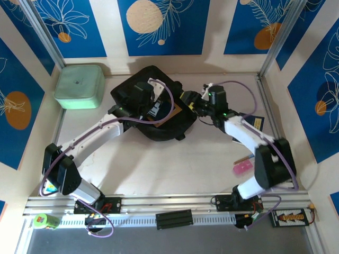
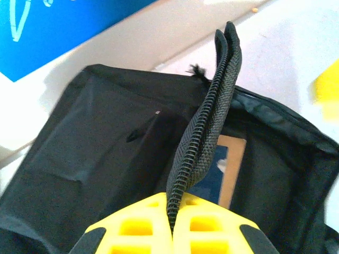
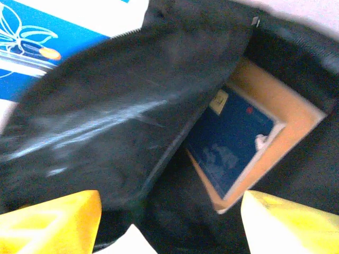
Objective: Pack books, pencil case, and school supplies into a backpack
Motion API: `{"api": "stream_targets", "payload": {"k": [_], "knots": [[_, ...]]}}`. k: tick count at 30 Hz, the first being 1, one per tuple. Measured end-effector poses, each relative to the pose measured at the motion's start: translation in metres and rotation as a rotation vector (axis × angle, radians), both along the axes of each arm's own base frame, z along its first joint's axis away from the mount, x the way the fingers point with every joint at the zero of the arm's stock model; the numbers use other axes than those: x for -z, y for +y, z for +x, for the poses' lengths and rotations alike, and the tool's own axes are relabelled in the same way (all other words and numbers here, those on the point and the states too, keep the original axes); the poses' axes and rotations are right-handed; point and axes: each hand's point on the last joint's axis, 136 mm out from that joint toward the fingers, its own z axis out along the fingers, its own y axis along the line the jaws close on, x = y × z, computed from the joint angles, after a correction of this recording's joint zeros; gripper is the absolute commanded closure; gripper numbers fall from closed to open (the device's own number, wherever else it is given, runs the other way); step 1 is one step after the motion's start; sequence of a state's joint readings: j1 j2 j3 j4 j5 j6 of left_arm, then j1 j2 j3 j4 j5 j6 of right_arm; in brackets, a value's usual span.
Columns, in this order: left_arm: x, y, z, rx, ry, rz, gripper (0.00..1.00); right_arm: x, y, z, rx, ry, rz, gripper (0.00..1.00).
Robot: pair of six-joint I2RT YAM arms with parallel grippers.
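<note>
The black backpack (image 1: 153, 114) lies open at the table's middle back. My left gripper (image 2: 172, 203) is shut on its zipper edge (image 2: 204, 143) and holds that flap up. A dark blue book (image 3: 233, 143) with a tan border lies inside the opening, also seen in the left wrist view (image 2: 225, 169). My right gripper (image 3: 169, 211) hangs open just above the opening, its yellow fingers (image 3: 53, 222) spread wide with nothing between them. A second blue book (image 1: 255, 123) lies on the table behind the right arm. School supplies, a pink item (image 1: 242, 168) and a pencil (image 1: 243, 159), rest near the right arm. The pencil case is out of view.
A mint-green square box (image 1: 79, 85) stands at the back left. Blue patterned walls (image 1: 159, 21) and metal posts close in the table at the back and sides. Bare table (image 1: 169, 164) lies in front of the backpack between the arms.
</note>
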State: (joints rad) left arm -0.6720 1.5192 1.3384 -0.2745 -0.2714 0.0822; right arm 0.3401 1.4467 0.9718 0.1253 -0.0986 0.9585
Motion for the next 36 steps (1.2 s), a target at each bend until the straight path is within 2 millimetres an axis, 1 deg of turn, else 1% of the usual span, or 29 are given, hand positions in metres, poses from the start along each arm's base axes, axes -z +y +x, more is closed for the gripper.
{"api": "stream_targets", "payload": {"k": [2, 3, 4, 5, 6, 7, 8, 9, 10, 11, 12, 14, 18, 21, 24, 27, 30, 32, 34, 36], "knots": [[0.005, -0.002, -0.008, 0.037, 0.025, -0.009, 1.00, -0.006, -0.031, -0.009, 0.068, -0.033, -0.074, 0.27], [0.007, -0.002, -0.015, 0.062, 0.043, -0.013, 1.00, -0.004, -0.054, -0.008, 0.130, -0.024, -0.117, 0.26], [0.009, -0.002, -0.021, 0.081, 0.055, -0.016, 0.89, 0.001, -0.076, -0.006, 0.188, -0.005, -0.151, 0.26], [0.012, -0.001, -0.030, 0.111, 0.074, -0.014, 0.48, 0.009, -0.104, -0.003, 0.259, 0.027, -0.193, 0.26], [0.014, 0.000, -0.039, 0.139, 0.088, -0.011, 0.19, 0.021, -0.130, -0.002, 0.322, 0.071, -0.232, 0.25], [0.015, 0.001, -0.047, 0.163, 0.102, -0.016, 0.11, 0.031, -0.150, -0.003, 0.370, 0.111, -0.259, 0.26], [0.015, 0.002, -0.057, 0.191, 0.116, -0.026, 0.06, 0.045, -0.173, -0.004, 0.422, 0.166, -0.291, 0.26], [0.015, 0.003, -0.066, 0.216, 0.127, -0.039, 0.02, 0.058, -0.191, -0.006, 0.461, 0.222, -0.316, 0.26], [0.014, 0.003, -0.073, 0.235, 0.134, -0.052, 0.00, 0.068, -0.203, -0.008, 0.484, 0.264, -0.331, 0.26], [0.013, 0.002, -0.079, 0.256, 0.139, -0.071, 0.00, 0.080, -0.216, -0.008, 0.506, 0.315, -0.345, 0.26], [0.010, 0.001, -0.085, 0.271, 0.144, -0.094, 0.00, 0.090, -0.227, -0.007, 0.523, 0.360, -0.355, 0.26], [0.006, -0.001, -0.089, 0.277, 0.151, -0.130, 0.00, 0.108, -0.245, -0.004, 0.548, 0.441, -0.364, 0.27], [0.005, -0.001, -0.083, 0.223, 0.162, -0.181, 0.00, 0.141, -0.273, 0.009, 0.581, 0.563, -0.368, 0.27], [0.009, 0.000, -0.072, 0.156, 0.177, -0.206, 0.00, 0.164, -0.285, 0.007, 0.597, 0.647, -0.375, 0.25], [0.018, -0.003, -0.064, 0.115, 0.199, -0.229, 0.00, 0.181, -0.287, -0.004, 0.596, 0.722, -0.384, 0.24], [0.023, -0.007, -0.057, 0.085, 0.227, -0.252, 0.00, 0.181, -0.285, -0.005, 0.591, 0.728, -0.381, 0.24], [0.018, -0.016, -0.045, 0.064, 0.239, -0.286, 0.00, 0.184, -0.279, -0.009, 0.580, 0.737, -0.353, 0.24], [0.013, -0.023, -0.037, 0.055, 0.246, -0.315, 0.00, 0.183, -0.268, -0.013, 0.565, 0.734, -0.311, 0.24], [0.011, -0.032, -0.031, 0.051, 0.266, -0.348, 0.00, 0.182, -0.249, -0.020, 0.533, 0.734, -0.256, 0.24], [0.012, -0.044, -0.025, 0.060, 0.291, -0.384, 0.02, 0.181, -0.218, -0.030, 0.479, 0.738, -0.198, 0.24]]}}
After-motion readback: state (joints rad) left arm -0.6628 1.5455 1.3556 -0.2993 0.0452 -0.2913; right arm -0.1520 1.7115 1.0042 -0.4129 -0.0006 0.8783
